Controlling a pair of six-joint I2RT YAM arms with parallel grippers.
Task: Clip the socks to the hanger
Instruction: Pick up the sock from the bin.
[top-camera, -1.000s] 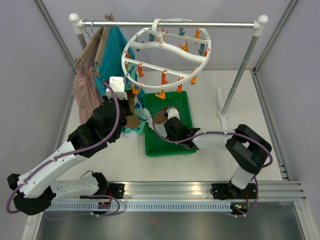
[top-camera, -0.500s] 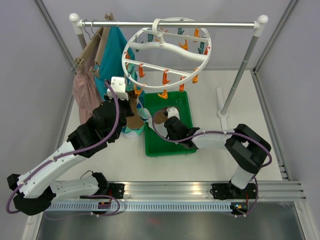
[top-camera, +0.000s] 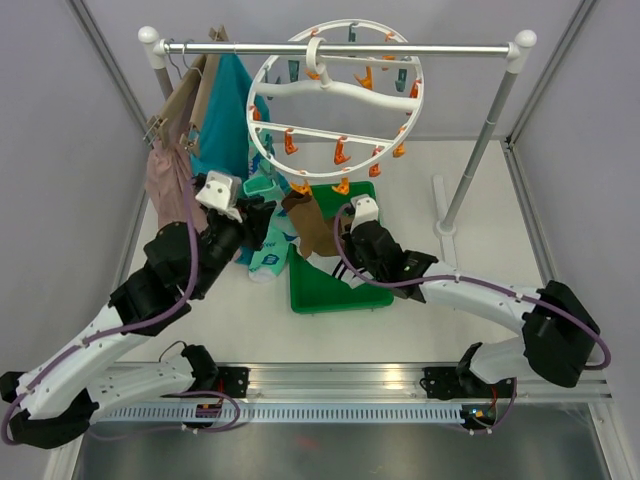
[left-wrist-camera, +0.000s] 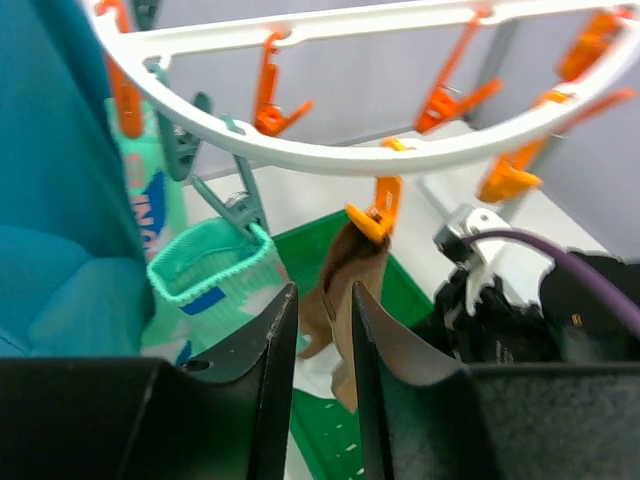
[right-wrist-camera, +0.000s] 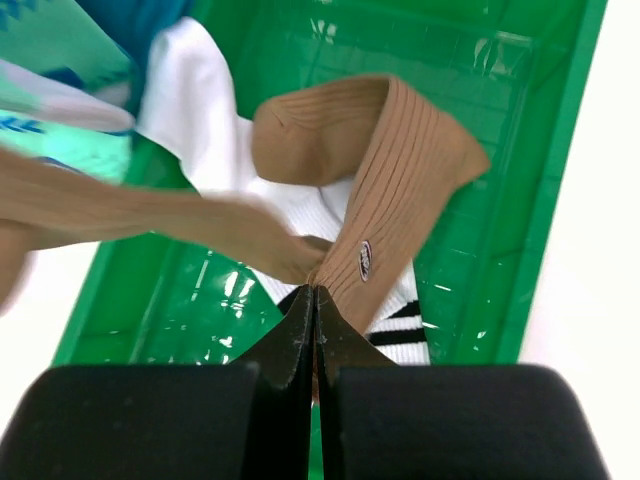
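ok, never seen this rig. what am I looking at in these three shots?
Two robot arms, each with a two-finger gripper. The wide shot looks down from above and behind; the other two come from wrist cameras, left and right. A round peg hanger hangs from a rail over the table. A mint sock and a brown sock hang from its pegs. Below, a green tray holds a second brown sock and a white sock. The left gripper is slightly open, empty. The right gripper is shut at the second sock's cuff; a real pinch isn't clear.
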